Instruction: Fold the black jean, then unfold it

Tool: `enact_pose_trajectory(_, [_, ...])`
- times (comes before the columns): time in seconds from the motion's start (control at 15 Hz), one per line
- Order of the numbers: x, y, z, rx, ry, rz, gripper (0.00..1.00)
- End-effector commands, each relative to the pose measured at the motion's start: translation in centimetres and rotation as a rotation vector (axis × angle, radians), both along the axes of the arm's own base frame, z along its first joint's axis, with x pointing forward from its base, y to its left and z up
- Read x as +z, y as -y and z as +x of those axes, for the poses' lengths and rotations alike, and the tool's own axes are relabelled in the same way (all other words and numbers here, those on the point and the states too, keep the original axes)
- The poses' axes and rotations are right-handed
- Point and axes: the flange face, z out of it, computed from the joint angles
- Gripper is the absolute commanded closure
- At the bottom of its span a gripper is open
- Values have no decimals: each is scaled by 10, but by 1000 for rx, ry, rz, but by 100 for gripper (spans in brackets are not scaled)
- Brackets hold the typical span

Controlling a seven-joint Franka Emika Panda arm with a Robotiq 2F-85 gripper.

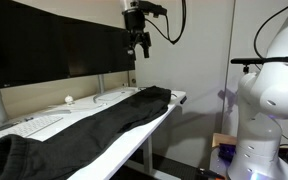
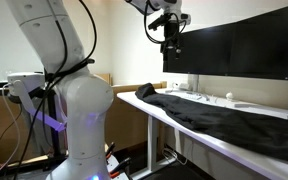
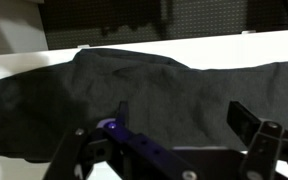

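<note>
The black jean lies stretched out flat along the white desk, one end near the desk's corner. It shows in both exterior views and fills the wrist view. My gripper hangs high above the jean's end near the desk corner, in front of the dark monitor; it also shows in an exterior view. In the wrist view the gripper has its fingers spread wide apart, with nothing between them.
A wide dark monitor stands along the back of the desk. A keyboard and a small white object lie beside the jean. The robot's white base stands next to the desk.
</note>
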Motion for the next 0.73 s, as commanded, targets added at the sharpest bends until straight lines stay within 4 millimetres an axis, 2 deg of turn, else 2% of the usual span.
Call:
enact_pose_trajectory(0.0, [-16,27,-20,-6,3,50,0])
enact_pose_trajectory(0.27, [-29,38,-27,-40,22,73,0])
enact_pose_trajectory(0.33, [-27,38,-30,-50,40,80,0])
enact_pose_trajectory(0.4, [-26,35,-18,-47,3,45,0])
enact_pose_trajectory(0.67, [-24,36,-24,-49,21,52,0])
